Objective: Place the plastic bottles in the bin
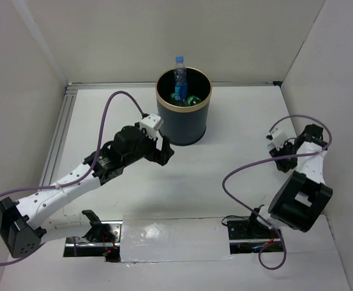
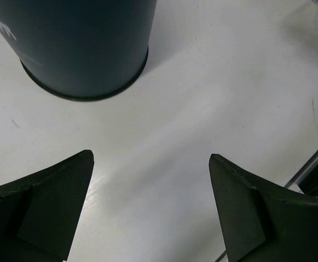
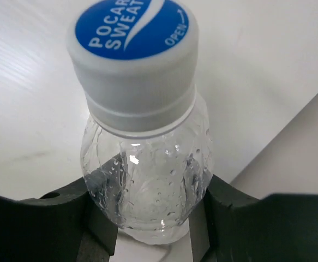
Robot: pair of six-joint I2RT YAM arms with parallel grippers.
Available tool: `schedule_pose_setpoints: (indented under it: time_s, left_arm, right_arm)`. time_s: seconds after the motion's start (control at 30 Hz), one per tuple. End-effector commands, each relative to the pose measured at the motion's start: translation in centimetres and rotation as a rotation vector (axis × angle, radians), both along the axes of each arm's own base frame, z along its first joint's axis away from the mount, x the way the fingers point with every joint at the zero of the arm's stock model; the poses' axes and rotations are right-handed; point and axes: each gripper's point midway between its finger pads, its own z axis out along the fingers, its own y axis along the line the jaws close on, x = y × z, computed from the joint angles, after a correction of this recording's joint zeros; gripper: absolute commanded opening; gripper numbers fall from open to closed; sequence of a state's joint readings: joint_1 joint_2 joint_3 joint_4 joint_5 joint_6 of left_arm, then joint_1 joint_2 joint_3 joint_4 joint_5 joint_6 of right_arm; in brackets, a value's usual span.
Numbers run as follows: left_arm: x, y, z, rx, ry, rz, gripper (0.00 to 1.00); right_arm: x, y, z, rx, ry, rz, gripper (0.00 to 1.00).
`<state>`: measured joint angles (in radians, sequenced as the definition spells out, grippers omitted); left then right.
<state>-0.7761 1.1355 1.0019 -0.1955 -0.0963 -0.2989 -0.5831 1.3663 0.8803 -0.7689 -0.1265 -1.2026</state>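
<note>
The dark bin (image 1: 183,121) with its gold rim stands at the back middle of the table. Inside it a clear bottle with a blue cap (image 1: 179,71) stands upright beside green bottles (image 1: 192,100). My left gripper (image 1: 164,151) is open and empty, just left of and in front of the bin; the bin's base (image 2: 82,49) fills the upper left of the left wrist view, ahead of the spread fingertips (image 2: 151,158). My right gripper (image 3: 153,204) is shut on a clear bottle (image 3: 148,180) with a blue-and-white cap (image 3: 132,38), at the right side of the table (image 1: 279,150).
White walls enclose the table on the left, back and right. An aluminium rail (image 1: 60,139) runs along the left side. A shiny taped strip (image 1: 170,240) lies between the arm bases. Purple cables (image 1: 240,176) loop above the table.
</note>
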Motion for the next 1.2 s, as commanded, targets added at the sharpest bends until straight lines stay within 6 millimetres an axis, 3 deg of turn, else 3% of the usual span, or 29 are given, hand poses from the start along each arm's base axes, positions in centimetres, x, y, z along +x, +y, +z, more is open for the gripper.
schedule_pose_setpoints:
  time_s: [0.0,0.03,0.07,0.1,0.13,0.17,0.2,0.23,0.27,0.3,0.37,0.43,0.47,0.5,0.57,0.6,0.63,0.73,0.77,0.9,0.93,0.97,1.0,1.03,1.1,1.13,1.17]
  left_arm:
    - [-1.7,-0.5,-0.7,-0.094,0.048,-0.028,1.00]
    - [-1.8,-0.6,-0.9,-0.121,0.059,-0.018,1.00]
    - [-2.3,-0.6,-2.4,-0.117,0.093,-0.022,1.00]
    - [-2.7,-0.5,-2.4,-0.148,0.099,-0.024,1.00]
    - [-2.7,-0.5,-2.4,-0.155,0.105,-0.021,1.00]
    - [-2.9,-0.5,-2.9,-0.153,0.118,-0.016,1.00]
    - [-2.9,-0.4,-3.3,-0.151,0.121,-0.016,1.00]
    - [-3.0,-0.4,-2.9,-0.167,0.119,-0.013,1.00]
    - [-3.2,-0.2,-3.0,-0.167,0.119,-0.013,1.00]
    - [-3.2,0.1,-3.3,-0.163,0.118,-0.005,1.00]
    - [-3.6,0.4,-3.2,-0.176,0.117,-0.002,1.00]
    - [-3.8,0.8,-3.7,-0.171,0.117,0.007,1.00]
    - [-3.8,0.8,-3.7,-0.178,0.124,0.011,1.00]
    - [-3.9,0.9,-3.4,-0.184,0.118,0.010,1.00]
    - [-4.1,1.0,-3.6,-0.190,0.124,0.014,1.00]
    - [-4.2,1.1,-3.8,-0.189,0.126,0.014,1.00]
    - [-4.3,1.2,-4.3,-0.189,0.141,0.020,1.00]
    - [-4.8,1.2,-4.1,-0.204,0.141,0.013,1.00]
    - [-4.8,1.4,-4.6,-0.195,0.144,0.023,1.00]
    - [-5.0,1.1,-4.6,-0.207,0.157,0.021,1.00]
    - [-5.1,1.1,-5.1,-0.193,0.170,0.023,1.00]
    - [-5.1,1.1,-5.1,-0.193,0.170,0.023,1.00]
    - [-4.9,0.9,-5.0,-0.199,0.180,0.028,1.00]
    - [-5.0,1.2,-5.4,-0.190,0.194,0.046,1.00]
    - [-4.5,1.0,-4.6,-0.197,0.182,0.052,1.00]
    - [-4.5,0.9,-5.0,-0.189,0.189,0.054,1.00]
    - [-4.3,0.8,-4.6,-0.202,0.177,0.051,1.00]
  right_arm:
    - [3.3,10.0,9.9,0.425,-0.341,0.262,0.13]
    - [5.3,11.9,14.7,0.501,-0.515,0.354,0.13]
    - [5.9,13.1,17.3,0.535,-0.605,0.417,0.13]
    - [7.6,14.5,23.0,0.535,-0.832,0.571,0.17]
    - [7.4,14.7,23.0,0.593,-0.808,0.510,0.17]
    - [7.3,17.3,26.1,0.725,-0.896,0.593,0.22]
    - [9.3,17.3,29.9,0.647,-1.043,0.745,0.25]
    - [9.1,19.1,31.2,0.764,-1.010,0.737,0.25]
    - [11.3,19.7,31.4,0.699,-1.026,0.704,0.25]
    - [12.1,25.4,33.1,0.753,-0.988,0.822,0.25]
    - [13.1,29.1,35.7,0.746,-1.014,0.896,0.25]
    - [14.5,35.0,36.2,0.811,-1.011,0.971,0.25]
    - [15.1,34.7,36.2,0.790,-1.022,0.940,0.25]
    - [14.5,37.2,37.2,0.808,-1.037,0.991,0.25]
    - [16.3,38.9,36.9,0.829,-1.026,0.981,0.25]
    - [16.4,39.9,38.4,0.830,-1.053,1.003,0.25]
    - [17.8,40.7,37.1,0.844,-1.017,0.983,0.25]
    - [19.6,41.9,36.4,0.824,-1.005,0.963,0.27]
    - [20.5,42.6,34.5,0.830,-0.959,0.949,0.27]
    - [23.4,42.7,31.0,0.816,-0.883,0.808,0.66]
    - [24.2,42.1,30.9,0.806,-0.886,0.767,0.90]
    - [25.1,41.2,29.6,0.797,-0.848,0.704,1.00]
    - [25.7,40.6,29.5,0.806,-0.834,0.646,1.00]
    - [25.9,39.9,31.0,0.810,-0.855,0.616,1.00]
    - [26.4,37.8,31.9,0.853,-0.820,0.505,1.00]
    - [26.7,36.6,34.4,0.845,-0.867,0.453,1.00]
    - [26.7,35.3,33.8,0.839,-0.821,0.393,1.00]
